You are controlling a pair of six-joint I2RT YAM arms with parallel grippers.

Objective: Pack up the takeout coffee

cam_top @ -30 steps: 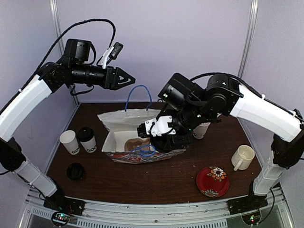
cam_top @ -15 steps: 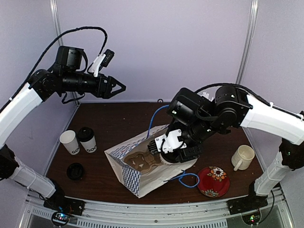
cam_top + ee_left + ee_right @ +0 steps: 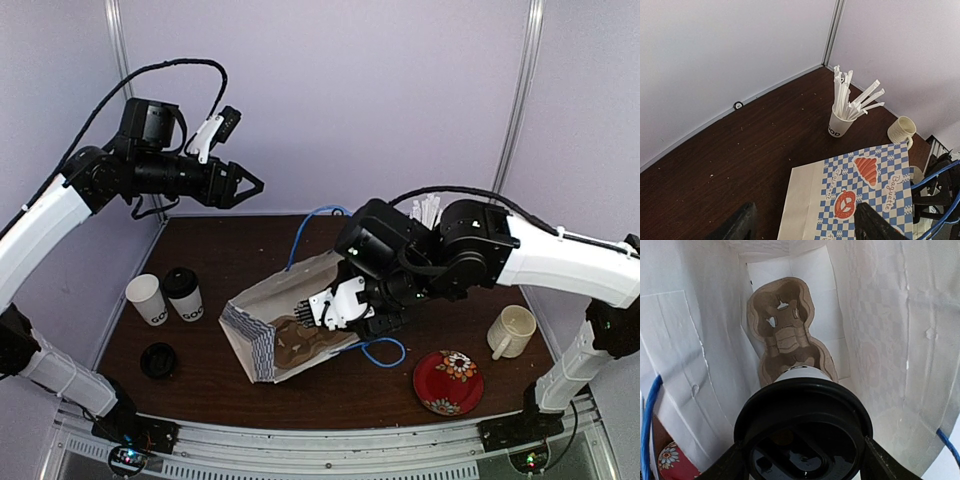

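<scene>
Black-lidded cup (image 3: 802,425) is clamped in the right gripper (image 3: 342,308), inside the tipped paper bag (image 3: 250,335). Its long axis points straight at the cardboard carrier (image 3: 787,335) deeper in. Left gripper (image 3: 240,186) hangs wide and empty, well apart, up high.

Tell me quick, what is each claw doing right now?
Left gripper: open, holding nothing.
Right gripper: closed on a lidded coffee cup inside the paper bag.

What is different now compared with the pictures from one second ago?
The right gripper, holding the lidded coffee cup inside the paper bag, turned and tipped the bag. The left gripper drew back leftward and opened. Two cups at left, loose lid, mug and plate stayed put.
</scene>
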